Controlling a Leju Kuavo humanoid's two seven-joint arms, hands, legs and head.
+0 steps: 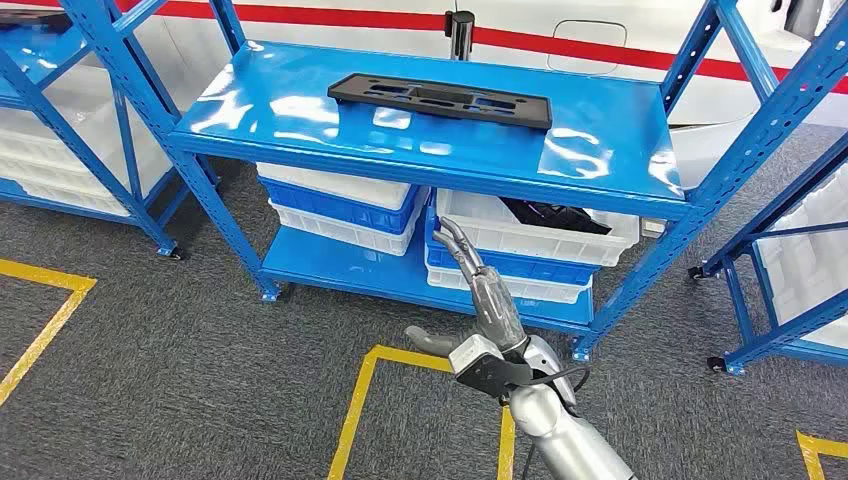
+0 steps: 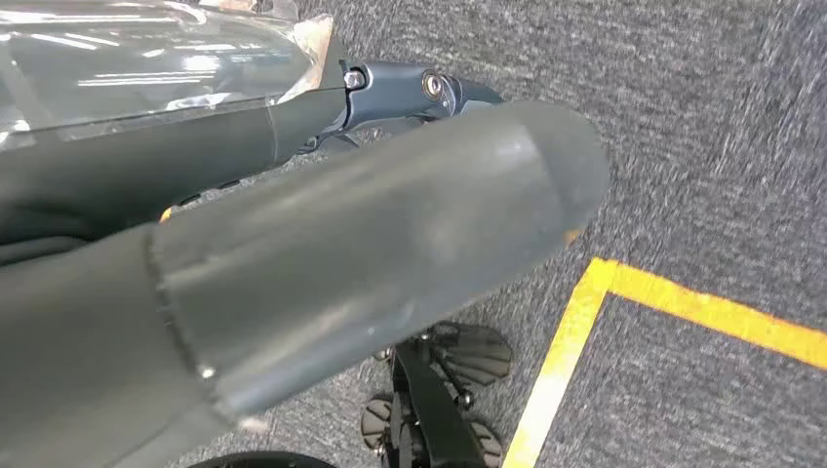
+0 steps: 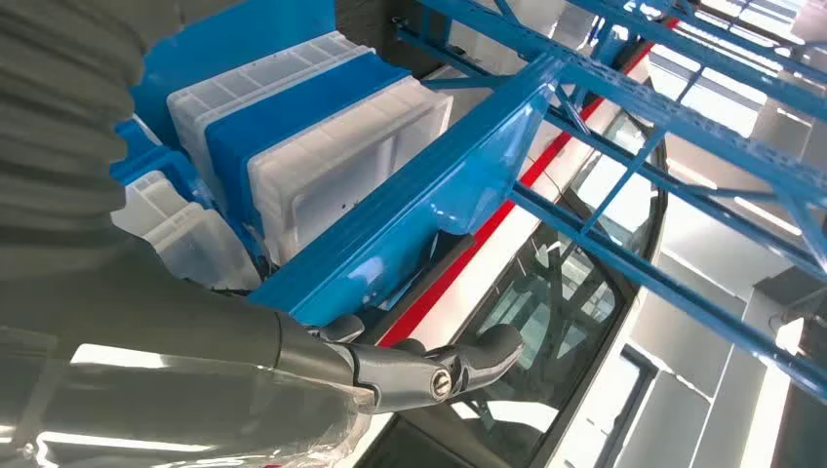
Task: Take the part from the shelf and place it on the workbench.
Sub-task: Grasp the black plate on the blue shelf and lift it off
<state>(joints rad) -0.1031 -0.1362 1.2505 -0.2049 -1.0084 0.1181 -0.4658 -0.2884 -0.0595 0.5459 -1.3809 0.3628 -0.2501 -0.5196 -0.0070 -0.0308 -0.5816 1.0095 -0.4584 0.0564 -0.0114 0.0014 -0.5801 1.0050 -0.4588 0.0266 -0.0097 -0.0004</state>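
The part (image 1: 440, 100) is a flat black rectangular plate with cut-outs, lying on the top board of the blue shelf (image 1: 610, 150). My right hand (image 1: 488, 312) is raised in front of the shelf, below the top board and right of centre, fingers stretched toward the crates and thumb out to the side, holding nothing. In the right wrist view its fingers (image 3: 410, 372) reach out under the blue shelf edge (image 3: 419, 214). My left hand (image 2: 341, 244) hangs over the grey carpet with thumb and fingers straight and nothing in it.
White and blue crates (image 1: 345, 205) are stacked on the lower board, one white crate (image 1: 540, 232) holding dark parts. More blue racks stand at left (image 1: 60, 120) and right (image 1: 790, 250). Yellow floor lines (image 1: 360, 400) mark the grey carpet.
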